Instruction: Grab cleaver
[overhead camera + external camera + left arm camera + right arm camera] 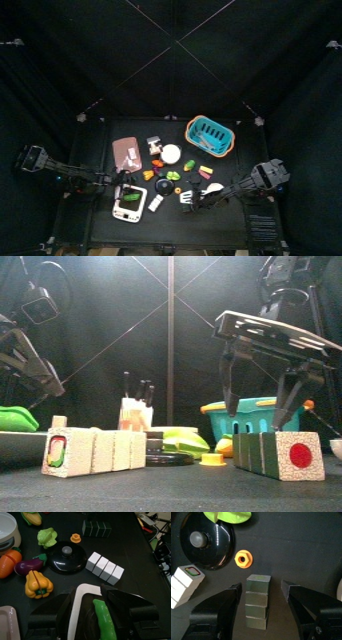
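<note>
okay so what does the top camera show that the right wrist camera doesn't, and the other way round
Only the top view shows the pink tray, flat on the table's left part, plus the teal basket and both arms. The left tool sits over the white-framed board, not the pink tray.

Only the right wrist view shows the right tool open, its jaws either side of a grey sliced block.

Both show the black round lid and the right tool.

Dim overall, black curtains soaking up light. Top view soft and grainy, small items smeared. Front view lit from above w/ a cool cast. Glare patch on black lid (pixel 201 542). Near pincer fairly sharp in wrist views.
</note>
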